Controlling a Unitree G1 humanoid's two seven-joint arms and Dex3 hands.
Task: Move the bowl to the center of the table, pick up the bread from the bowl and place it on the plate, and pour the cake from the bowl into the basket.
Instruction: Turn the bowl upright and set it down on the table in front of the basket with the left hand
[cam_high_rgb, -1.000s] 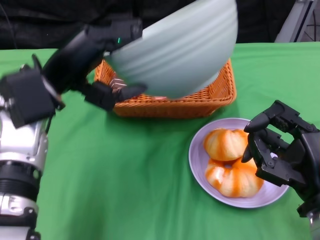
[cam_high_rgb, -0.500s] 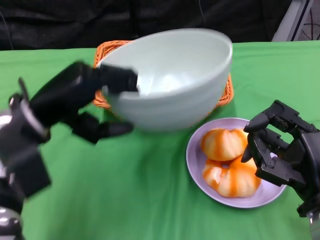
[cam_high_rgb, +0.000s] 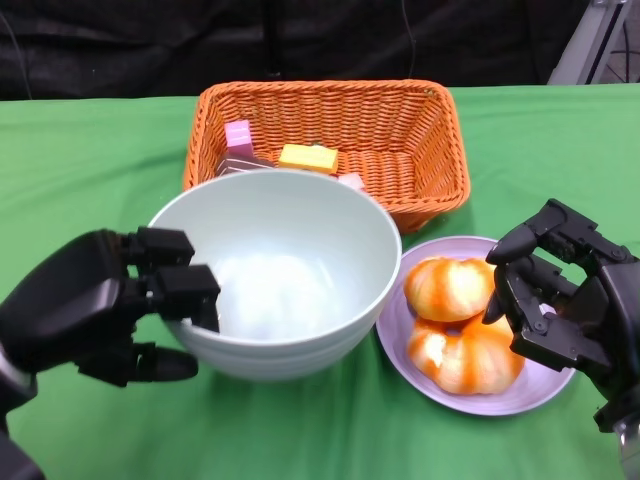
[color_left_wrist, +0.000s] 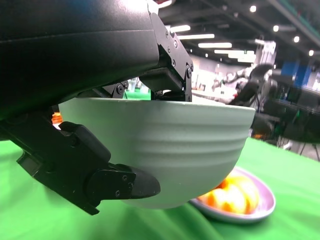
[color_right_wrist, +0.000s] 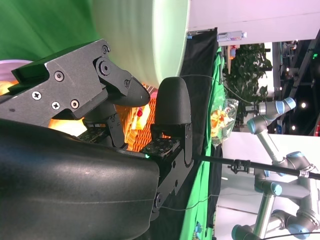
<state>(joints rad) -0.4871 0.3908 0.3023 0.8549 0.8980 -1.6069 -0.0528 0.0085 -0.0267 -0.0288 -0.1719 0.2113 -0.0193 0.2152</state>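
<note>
The pale green bowl (cam_high_rgb: 285, 275) is held upright and empty above the green table, in front of the orange basket (cam_high_rgb: 420, 160). My left hand (cam_high_rgb: 100, 305) grips its left rim, fingers over the edge and thumb under the wall; the left wrist view shows the bowl (color_left_wrist: 170, 145) pinched the same way. Pink and yellow cake pieces (cam_high_rgb: 300, 157) lie in the basket. Bread (cam_high_rgb: 455, 320) sits on the lilac plate (cam_high_rgb: 395, 335) at the right. My right hand (cam_high_rgb: 565, 305) hovers over the plate's right side, fingers curled, holding nothing.
The green cloth (cam_high_rgb: 90, 170) covers the whole table. Black curtains hang behind the far edge. The bowl nearly touches the plate in the head view. Free cloth lies at the far left and far right of the basket.
My left hand has swung the bowl from tipped over the basket back upright and is bringing it down toward me, still above the table. The right hand has stayed still.
</note>
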